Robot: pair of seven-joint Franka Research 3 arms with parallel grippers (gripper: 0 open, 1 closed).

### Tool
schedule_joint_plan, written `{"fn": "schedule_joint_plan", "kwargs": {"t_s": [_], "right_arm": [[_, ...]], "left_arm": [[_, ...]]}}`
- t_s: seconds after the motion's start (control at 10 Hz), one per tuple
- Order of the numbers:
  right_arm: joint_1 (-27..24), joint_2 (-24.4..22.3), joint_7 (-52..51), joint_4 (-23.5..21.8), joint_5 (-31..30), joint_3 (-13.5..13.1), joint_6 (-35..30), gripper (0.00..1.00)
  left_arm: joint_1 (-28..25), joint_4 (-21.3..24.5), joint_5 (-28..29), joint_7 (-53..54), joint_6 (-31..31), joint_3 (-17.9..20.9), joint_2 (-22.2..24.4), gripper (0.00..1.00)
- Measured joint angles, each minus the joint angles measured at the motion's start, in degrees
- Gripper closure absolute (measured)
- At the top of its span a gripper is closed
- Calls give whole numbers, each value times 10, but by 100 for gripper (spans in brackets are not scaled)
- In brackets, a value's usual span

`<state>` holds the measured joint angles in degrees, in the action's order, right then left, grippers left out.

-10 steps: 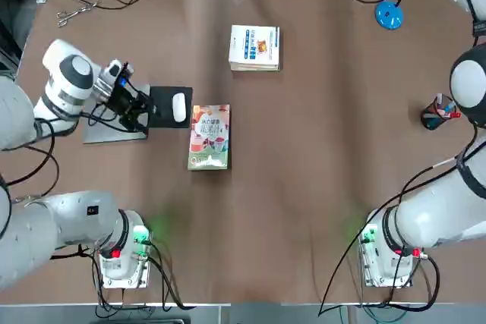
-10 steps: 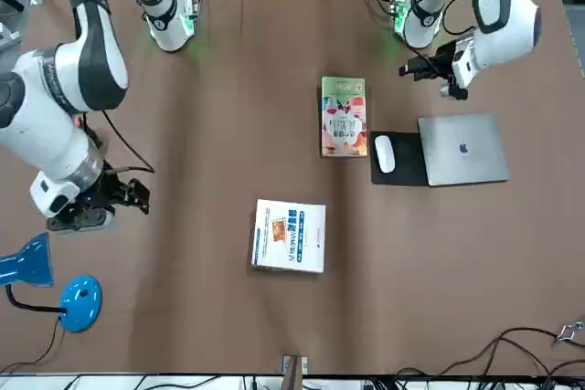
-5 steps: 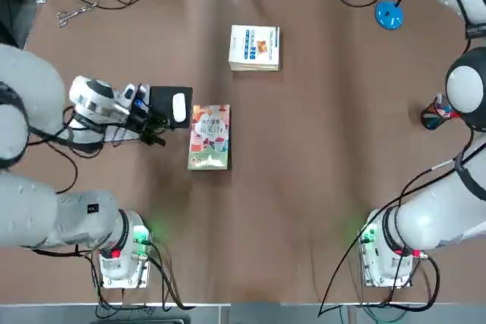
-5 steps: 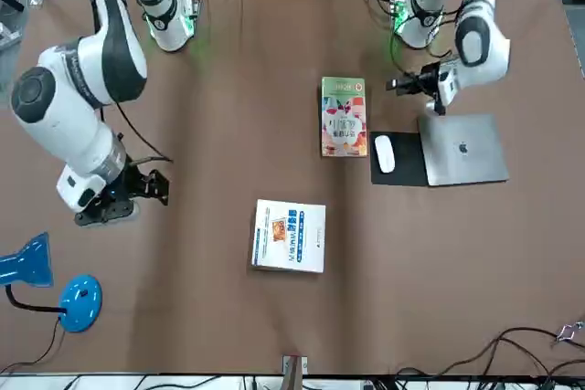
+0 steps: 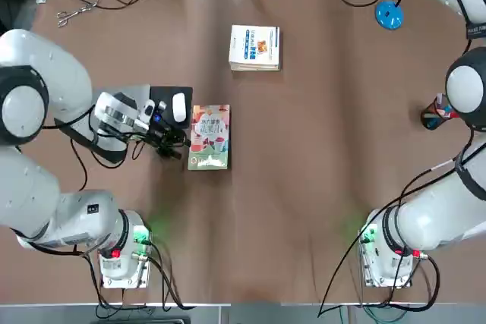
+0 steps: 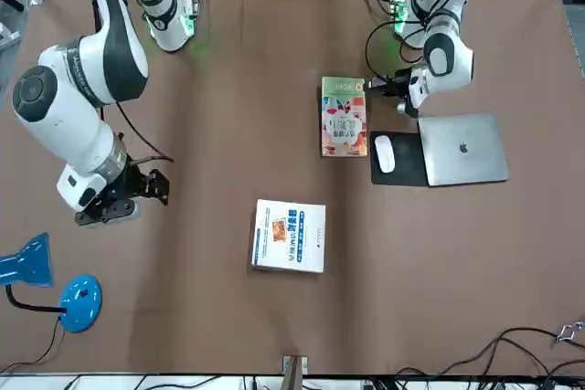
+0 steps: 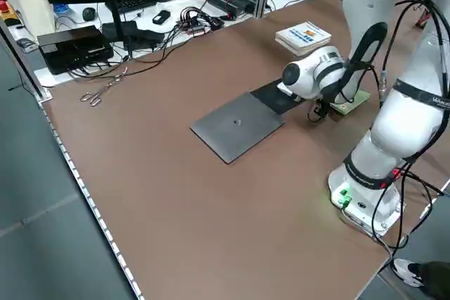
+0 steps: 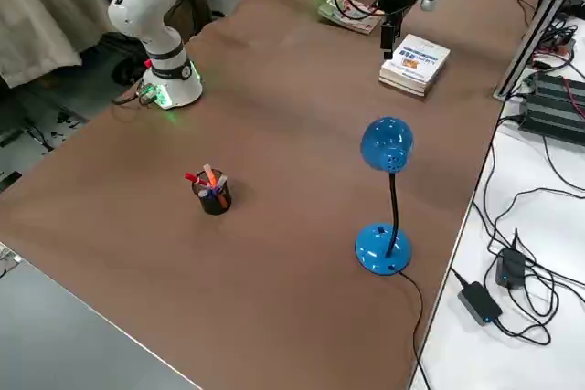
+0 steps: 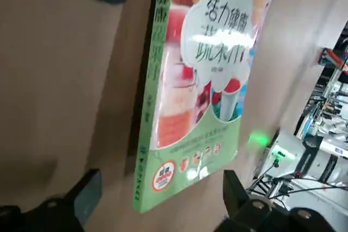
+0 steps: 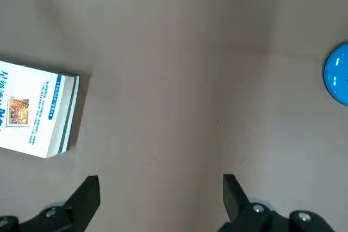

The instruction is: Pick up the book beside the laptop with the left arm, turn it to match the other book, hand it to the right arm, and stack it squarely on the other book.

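Top view: left pincer [image 5: 176, 142], open, just beside the book [image 5: 209, 136]; right pincer [image 10: 157, 202] open above the surface [image 5: 319, 127]

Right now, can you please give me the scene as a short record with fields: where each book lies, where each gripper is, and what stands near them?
book: the book lies flat on the table, next to the mouse pad
other book: the other book lies flat, apart, toward the table's far edge
laptop: the laptop lies closed beside the mouse pad
left gripper: the left gripper is open, low at the book's spine-side edge, near corner; not holding
right gripper: the right gripper is open, empty, above bare table
extras: blue lamp, pen cup
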<state>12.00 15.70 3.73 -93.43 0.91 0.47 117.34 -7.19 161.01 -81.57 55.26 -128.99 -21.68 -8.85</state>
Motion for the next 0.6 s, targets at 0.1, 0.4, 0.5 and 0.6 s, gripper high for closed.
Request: {"fn": "schedule_joint_plan", "kwargs": {"t_s": [0.1, 0.4, 0.5, 0.6], "right_arm": [[0, 0, 0, 0, 0, -1, 0, 0], [2, 0, 0, 0, 0, 1, -1, 0], [4, 0, 0, 0, 0, 2, -1, 0], [5, 0, 0, 0, 0, 2, -1, 0]], "left_arm": [[-2, -5, -10, 21, 0, 0, -23, 4], [-3, -20, -49, 45, 0, -12, -57, 6], [-3, -24, -62, 45, 0, -24, -59, 6], [-2, -29, -70, 45, 0, -33, -64, 8]]}}
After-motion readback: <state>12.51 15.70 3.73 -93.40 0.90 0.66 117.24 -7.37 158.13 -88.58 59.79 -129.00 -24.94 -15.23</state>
